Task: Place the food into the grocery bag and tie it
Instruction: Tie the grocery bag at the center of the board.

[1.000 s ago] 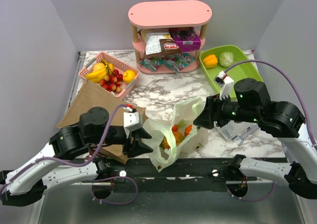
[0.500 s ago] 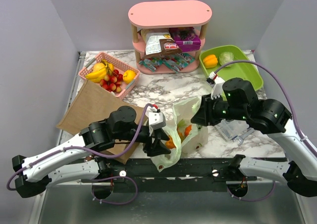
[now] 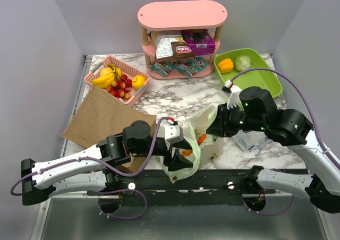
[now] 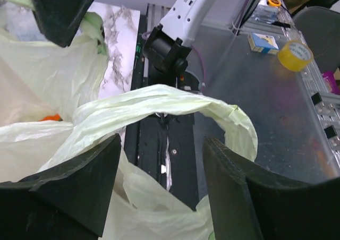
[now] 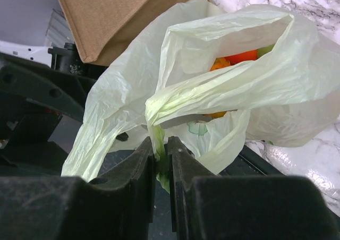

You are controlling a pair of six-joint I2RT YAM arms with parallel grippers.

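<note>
Pale-green plastic bag (image 3: 187, 154). It stood slumped at the near table edge, between the two grippers, mouth up, with orange and red food (image 3: 201, 139) showing inside. Further food lay on the shelf (image 3: 182, 14), in the basket (image 3: 93, 75) and in the tray (image 3: 256, 73).

Change, right gripper (image 5: 161, 154). Within the last second its jaws went from wide to almost closed. In the wrist view they pinched a twisted strip of the bag's right loop (image 5: 223, 88). Held: bag.

Change, left gripper (image 4: 162, 163). Over the same second the left arm swung in from beside the paper bag (image 3: 101, 115) to the bag's near-left rim, and its jaws widened. They stood wide apart. The left loop (image 4: 159, 99) draped across the gap just ahead of the fingers (image 4: 74, 187) and was not pinched.

Meaning, as judged. Loading of this bag looked finished and the tying had begun. One loop was secured, and the second was lined up for a grasp that had not yet been made.

Pose, left arm. It was stretched low and long along the near edge from the left, its wrist pointing right into the bag.

Pose, right arm. It was folded, elbow out to the right, forearm over the table. The wrist angled down and left at the bag's upper right rim.
</note>
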